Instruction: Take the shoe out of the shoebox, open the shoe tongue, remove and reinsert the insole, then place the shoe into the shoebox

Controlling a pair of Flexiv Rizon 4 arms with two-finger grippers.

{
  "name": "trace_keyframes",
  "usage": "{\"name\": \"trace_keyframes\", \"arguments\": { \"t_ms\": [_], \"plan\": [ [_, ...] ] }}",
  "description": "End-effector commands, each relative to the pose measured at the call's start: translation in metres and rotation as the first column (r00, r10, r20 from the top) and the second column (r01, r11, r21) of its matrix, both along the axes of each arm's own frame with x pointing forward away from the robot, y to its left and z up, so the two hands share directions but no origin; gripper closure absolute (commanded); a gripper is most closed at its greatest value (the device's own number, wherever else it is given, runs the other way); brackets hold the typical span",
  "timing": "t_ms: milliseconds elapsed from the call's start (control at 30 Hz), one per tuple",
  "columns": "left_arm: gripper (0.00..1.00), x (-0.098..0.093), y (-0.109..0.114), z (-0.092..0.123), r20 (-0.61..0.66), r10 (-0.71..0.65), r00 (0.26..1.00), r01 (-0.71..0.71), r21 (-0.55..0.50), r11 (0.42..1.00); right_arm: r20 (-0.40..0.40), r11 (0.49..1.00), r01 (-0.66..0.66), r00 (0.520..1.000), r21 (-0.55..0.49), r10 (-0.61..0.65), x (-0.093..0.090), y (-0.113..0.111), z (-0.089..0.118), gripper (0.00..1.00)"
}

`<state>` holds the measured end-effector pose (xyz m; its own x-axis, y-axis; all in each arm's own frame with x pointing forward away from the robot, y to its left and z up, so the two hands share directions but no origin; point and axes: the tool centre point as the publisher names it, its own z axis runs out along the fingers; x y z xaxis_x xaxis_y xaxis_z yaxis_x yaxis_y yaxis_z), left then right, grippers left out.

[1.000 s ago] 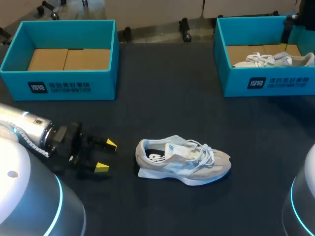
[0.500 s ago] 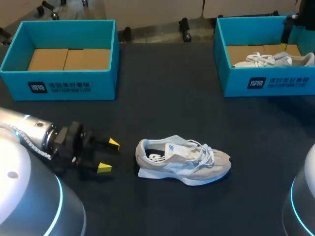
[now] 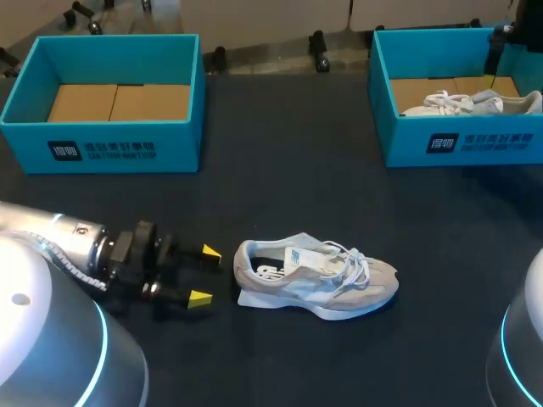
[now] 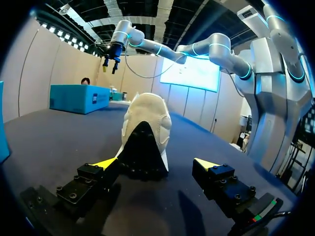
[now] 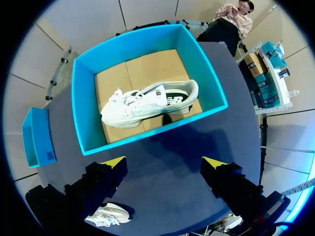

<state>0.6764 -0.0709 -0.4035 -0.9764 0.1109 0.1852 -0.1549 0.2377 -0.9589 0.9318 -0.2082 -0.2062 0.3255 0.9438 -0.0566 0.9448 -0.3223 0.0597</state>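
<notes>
A grey and white shoe (image 3: pixel 314 280) lies on its sole on the dark table (image 3: pixel 288 170), toe to the right, tongue raised. My left gripper (image 3: pixel 204 275) is low over the table just left of the heel, open. In the left wrist view the heel (image 4: pixel 145 132) stands close ahead of the open left gripper (image 4: pixel 155 164), between the lines of its fingers and untouched. My right gripper (image 5: pixel 165 162) hangs open high above the right shoebox (image 5: pixel 78 108), holding nothing. A second white shoe (image 5: pixel 147 103) lies inside that box.
An empty teal shoebox (image 3: pixel 102 93) with a cardboard floor stands at the back left. The right shoebox (image 3: pixel 458 140) stands at the back right with the other shoe (image 3: pixel 471 103) in it. Bare table lies between the boxes and the shoe.
My left gripper has slid to the right along the table, closing most of the gap to the shoe's heel. The shoe and both boxes have stayed put.
</notes>
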Motion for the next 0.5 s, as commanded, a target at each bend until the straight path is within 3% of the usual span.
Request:
{"name": "trace_keyframes", "arguments": {
  "t_ms": [33, 500],
  "plan": [
    [0.0, 0.0, -0.006, 0.001, 0.006, 0.011, 1.0, -0.011, 0.002, 1.0, 0.001, 1.0, 0.0, 1.0, 0.0, 0.0, -0.001, 0.0, 0.0, 0.0],
    [0.0, 0.011, -0.025, -0.002, 0.015, 0.013, 1.0, -0.013, -0.005, 1.0, 0.001, 1.0, 0.0, 1.0, 0.0, 0.0, -0.001, 0.0, 0.0, 0.0]
  ]
}}
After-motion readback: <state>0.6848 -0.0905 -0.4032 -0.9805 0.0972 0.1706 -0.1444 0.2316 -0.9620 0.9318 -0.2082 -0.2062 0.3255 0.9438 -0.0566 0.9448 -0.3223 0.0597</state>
